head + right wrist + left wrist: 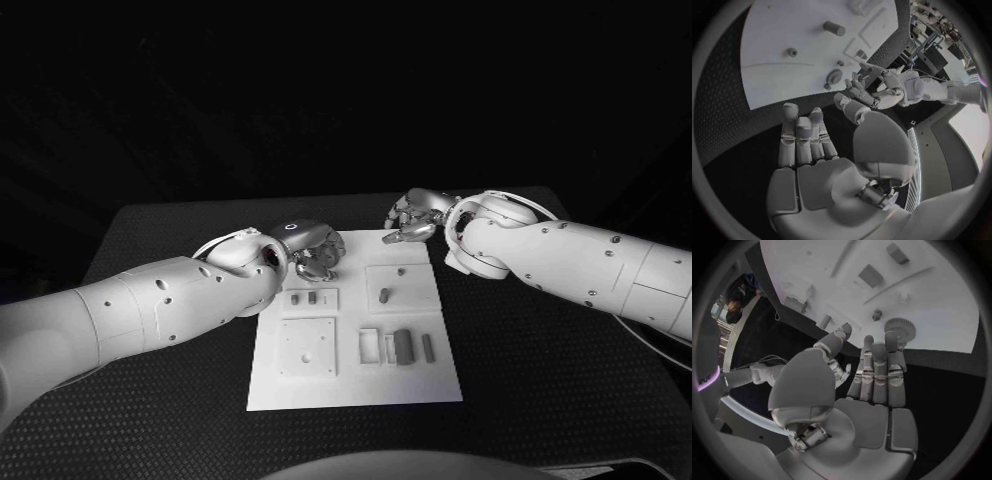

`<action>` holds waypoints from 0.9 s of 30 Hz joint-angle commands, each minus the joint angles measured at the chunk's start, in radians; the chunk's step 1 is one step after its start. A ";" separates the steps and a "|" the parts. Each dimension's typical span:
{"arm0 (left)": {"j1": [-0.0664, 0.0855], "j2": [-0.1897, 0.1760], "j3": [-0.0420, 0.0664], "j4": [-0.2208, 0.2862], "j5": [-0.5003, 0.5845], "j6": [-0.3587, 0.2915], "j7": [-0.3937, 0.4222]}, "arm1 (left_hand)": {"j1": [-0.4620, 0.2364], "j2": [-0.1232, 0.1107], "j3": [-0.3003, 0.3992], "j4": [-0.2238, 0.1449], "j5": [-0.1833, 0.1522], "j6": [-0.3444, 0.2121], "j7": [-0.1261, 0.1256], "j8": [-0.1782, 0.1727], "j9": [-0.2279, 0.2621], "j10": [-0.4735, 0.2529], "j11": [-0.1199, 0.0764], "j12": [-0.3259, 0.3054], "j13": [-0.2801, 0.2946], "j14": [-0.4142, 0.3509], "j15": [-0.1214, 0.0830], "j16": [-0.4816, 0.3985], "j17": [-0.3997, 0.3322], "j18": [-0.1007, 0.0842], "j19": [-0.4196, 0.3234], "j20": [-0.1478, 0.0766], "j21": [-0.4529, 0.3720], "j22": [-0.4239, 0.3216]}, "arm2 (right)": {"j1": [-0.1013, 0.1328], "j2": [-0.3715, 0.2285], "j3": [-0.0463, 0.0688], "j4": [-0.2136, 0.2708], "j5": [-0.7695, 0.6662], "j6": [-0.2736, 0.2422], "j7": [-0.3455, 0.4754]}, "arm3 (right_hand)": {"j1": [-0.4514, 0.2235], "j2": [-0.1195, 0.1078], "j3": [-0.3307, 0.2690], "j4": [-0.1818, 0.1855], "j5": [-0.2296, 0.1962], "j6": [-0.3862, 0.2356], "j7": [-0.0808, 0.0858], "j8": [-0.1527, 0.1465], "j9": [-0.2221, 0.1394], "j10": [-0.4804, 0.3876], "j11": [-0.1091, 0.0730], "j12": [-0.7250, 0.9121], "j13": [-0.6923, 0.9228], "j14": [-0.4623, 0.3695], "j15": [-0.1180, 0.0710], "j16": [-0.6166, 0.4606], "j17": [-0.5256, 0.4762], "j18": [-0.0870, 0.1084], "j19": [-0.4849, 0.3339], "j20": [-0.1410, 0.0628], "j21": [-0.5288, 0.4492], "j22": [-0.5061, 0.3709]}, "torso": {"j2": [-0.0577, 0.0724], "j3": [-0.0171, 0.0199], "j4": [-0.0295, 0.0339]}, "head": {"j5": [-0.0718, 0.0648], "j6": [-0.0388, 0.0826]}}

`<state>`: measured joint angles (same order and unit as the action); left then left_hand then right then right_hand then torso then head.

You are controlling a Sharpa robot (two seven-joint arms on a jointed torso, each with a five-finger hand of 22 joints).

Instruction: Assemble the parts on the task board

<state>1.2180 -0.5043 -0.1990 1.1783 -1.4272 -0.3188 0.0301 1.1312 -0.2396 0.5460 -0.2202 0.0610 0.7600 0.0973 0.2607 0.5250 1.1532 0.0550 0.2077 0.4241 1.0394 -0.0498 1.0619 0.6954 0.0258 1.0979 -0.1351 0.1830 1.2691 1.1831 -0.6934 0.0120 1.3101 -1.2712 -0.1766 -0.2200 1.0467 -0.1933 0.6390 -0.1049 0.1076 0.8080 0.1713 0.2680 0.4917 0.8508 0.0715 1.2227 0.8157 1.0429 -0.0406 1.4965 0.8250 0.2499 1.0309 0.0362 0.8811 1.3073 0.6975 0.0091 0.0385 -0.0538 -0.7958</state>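
The white task board (355, 385) lies in the middle of the black desk (173, 420), and both robot hands hover over its far end. The left robot hand (310, 250) is above the far left corner, and a small gear-like round part (900, 329) lies on the board just beyond its fingertips (879, 351). Its fingers are stretched and apart, so it grasps nothing. The right robot hand (414, 218) is at the far right edge, also released and holding nothing, but further from this part. I judge the left robot hand is nearer, and it must reach forward and down.
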 commanded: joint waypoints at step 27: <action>-0.004 0.024 -0.028 -0.049 -0.079 0.049 0.014 | 0.012 0.106 -0.122 -0.049 -0.009 0.064 0.009 0.074 -0.022 0.032 -0.015 -0.113 0.086 0.276 -0.024 0.073 0.165 0.226 0.393 -0.042 0.695 0.063 | 0.000 0.004 0.000 -0.004 -0.002 0.018 0.007 | -0.001 0.008 0.001 0.003 -0.003 -0.001 0.008 0.006 -0.001 -0.004 -0.003 0.004 -0.001 -0.002 0.001 0.003 -0.001 0.012 0.003 -0.007 -0.003 0.016 | 0.000 0.0002 -0.0015 | 0.000 -0.001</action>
<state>1.2132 -0.4843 -0.2275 1.1316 -1.4628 -0.2825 0.0462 1.1407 -0.1354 0.4247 -0.2673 0.0549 0.8212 0.1059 0.3311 0.5029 1.1964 0.0339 0.0964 0.5103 1.3102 -0.0734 1.1374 0.8628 0.0376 1.4693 -0.1824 0.8762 1.3082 1.1832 -0.6908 0.0120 1.3072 -1.2710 -0.1727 -0.2195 1.0467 -0.1933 0.6390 -0.1049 0.1077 0.8042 0.1713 0.2679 0.4918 0.8508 0.0715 1.2226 0.8159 1.0429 -0.0407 1.4965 0.8251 0.2498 1.0308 0.0363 0.8811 1.3073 0.6966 0.0093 0.0383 -0.0542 -0.7961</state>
